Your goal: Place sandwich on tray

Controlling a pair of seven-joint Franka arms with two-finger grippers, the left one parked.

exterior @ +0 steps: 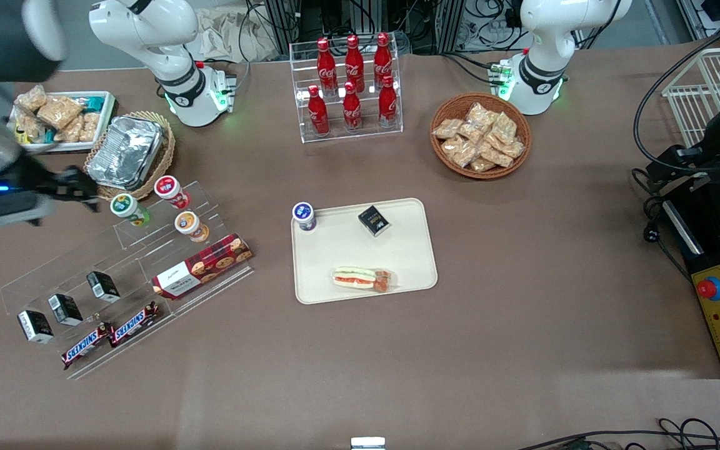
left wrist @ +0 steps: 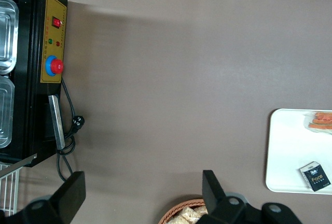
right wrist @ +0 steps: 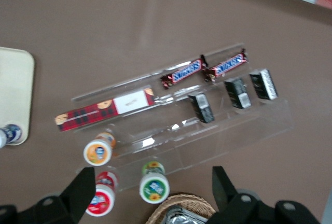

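The sandwich (exterior: 363, 278), a wrapped wedge with red and green filling, lies flat on the cream tray (exterior: 397, 256), on the part nearest the front camera. Its edge also shows on the tray (left wrist: 290, 151) as the sandwich (left wrist: 321, 121) in the parked arm's wrist view. My gripper (exterior: 80, 187) hangs well away toward the working arm's end of the table, above the foil-container basket and the yoghurt cups. Its fingers (right wrist: 83, 182) stand wide apart, open, with nothing held between them; the gripper (right wrist: 153, 180) looks down on the cups, and a corner of the tray (right wrist: 15, 94) shows.
A blue-lidded cup (exterior: 304, 216) and a small black carton (exterior: 374, 220) share the tray. The acrylic stand (exterior: 116, 275) holds cups, a red cookie box (exterior: 202, 265), Snickers bars and black cartons. Foil basket (exterior: 129, 153), cola rack (exterior: 350, 87), snack basket (exterior: 480, 134), white bin (exterior: 60, 119).
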